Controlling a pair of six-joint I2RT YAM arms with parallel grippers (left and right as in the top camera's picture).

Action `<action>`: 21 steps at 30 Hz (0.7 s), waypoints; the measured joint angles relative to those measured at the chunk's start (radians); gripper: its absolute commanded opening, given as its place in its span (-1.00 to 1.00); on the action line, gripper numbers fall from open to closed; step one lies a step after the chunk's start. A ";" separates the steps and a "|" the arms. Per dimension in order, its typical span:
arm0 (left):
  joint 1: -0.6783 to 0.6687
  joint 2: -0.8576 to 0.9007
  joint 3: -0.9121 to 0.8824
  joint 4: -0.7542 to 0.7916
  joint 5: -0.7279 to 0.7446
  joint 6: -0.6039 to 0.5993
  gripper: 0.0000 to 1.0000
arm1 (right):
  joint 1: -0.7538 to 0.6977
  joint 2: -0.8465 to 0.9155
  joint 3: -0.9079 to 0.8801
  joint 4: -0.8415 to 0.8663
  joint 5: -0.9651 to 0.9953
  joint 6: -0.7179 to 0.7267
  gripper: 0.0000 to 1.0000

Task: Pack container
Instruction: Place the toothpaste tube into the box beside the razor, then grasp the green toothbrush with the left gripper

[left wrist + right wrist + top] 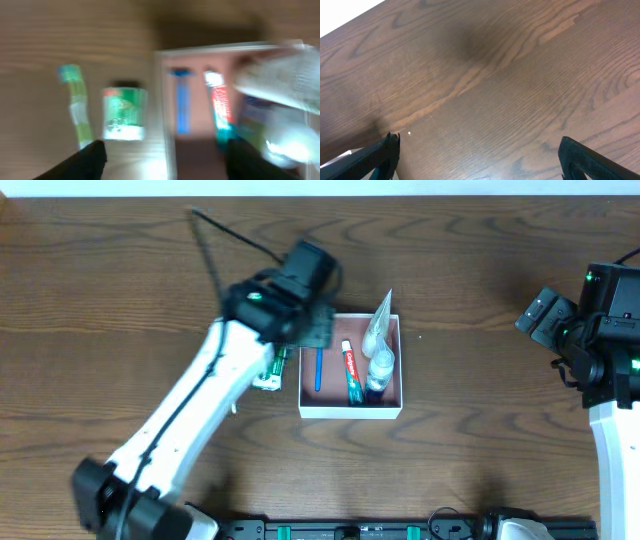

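The container (305, 390), a small square box with white walls and a pink-brown inside, sits at the table's middle. It holds a blue razor (318, 369), a red and green toothpaste tube (352, 373), a clear bag (377, 331) and a small bottle (379, 371). A green and white box (269, 376) and a green toothbrush lie just left of it, partly under my left arm. My left gripper (318, 328) is open above the container's left wall. In the blurred left wrist view I see the toothbrush (77, 107), the box (124, 113), the razor (182, 102) and the toothpaste (221, 110). My right gripper (479, 160) is open over bare wood.
My right arm (590, 330) stays at the table's right edge. A black cable (235, 235) runs from the left wrist toward the back. A dark rail (400, 529) lies along the front edge.
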State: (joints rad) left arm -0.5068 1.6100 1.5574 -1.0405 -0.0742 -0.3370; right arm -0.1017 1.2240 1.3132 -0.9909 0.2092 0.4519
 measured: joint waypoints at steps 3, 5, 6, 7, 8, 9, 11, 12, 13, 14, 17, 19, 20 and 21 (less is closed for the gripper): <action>0.094 -0.008 0.000 -0.045 -0.074 0.031 0.65 | 0.000 0.000 0.000 0.000 0.000 0.000 0.99; 0.164 0.011 -0.013 -0.050 -0.097 0.051 0.65 | 0.000 0.000 0.000 0.000 0.000 0.000 0.99; 0.195 0.020 -0.026 -0.050 -0.098 0.060 0.65 | 0.000 0.000 0.000 0.000 0.000 0.000 0.99; 0.233 0.036 -0.044 -0.050 -0.093 0.072 0.65 | 0.000 0.000 0.000 0.000 0.000 0.000 0.99; 0.265 0.053 -0.060 -0.049 -0.084 0.083 0.65 | 0.000 0.000 0.000 0.000 0.000 0.000 0.98; 0.295 0.074 -0.074 -0.047 -0.068 0.096 0.64 | 0.000 0.000 0.000 0.000 0.000 0.000 0.99; 0.351 0.122 -0.106 -0.033 -0.027 0.129 0.60 | 0.000 0.000 0.000 0.000 0.000 0.000 0.99; 0.376 0.150 -0.121 -0.029 -0.006 0.149 0.57 | 0.000 0.000 0.000 0.000 0.000 0.000 0.99; 0.397 0.179 -0.134 -0.027 0.016 0.168 0.55 | 0.000 0.000 0.000 0.000 0.000 0.000 0.99; 0.414 0.207 -0.144 -0.026 0.035 0.189 0.55 | 0.000 0.000 0.000 0.000 0.000 0.000 0.99; 0.445 0.282 -0.158 -0.022 0.080 0.248 0.53 | 0.000 0.000 0.000 0.000 0.000 0.000 0.99; 0.452 0.321 -0.158 -0.002 0.100 0.278 0.50 | 0.000 0.000 0.000 0.000 0.000 0.000 0.99; 0.454 0.337 -0.158 0.012 0.106 0.288 0.48 | 0.000 0.000 0.000 0.000 0.000 0.000 0.98; 0.454 0.351 -0.158 0.023 0.111 0.297 0.43 | 0.000 0.000 0.000 0.000 0.000 0.000 0.98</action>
State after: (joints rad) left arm -0.0528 1.9610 1.3991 -1.0172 0.0368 -0.0402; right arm -0.1017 1.2240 1.3132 -0.9909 0.2092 0.4519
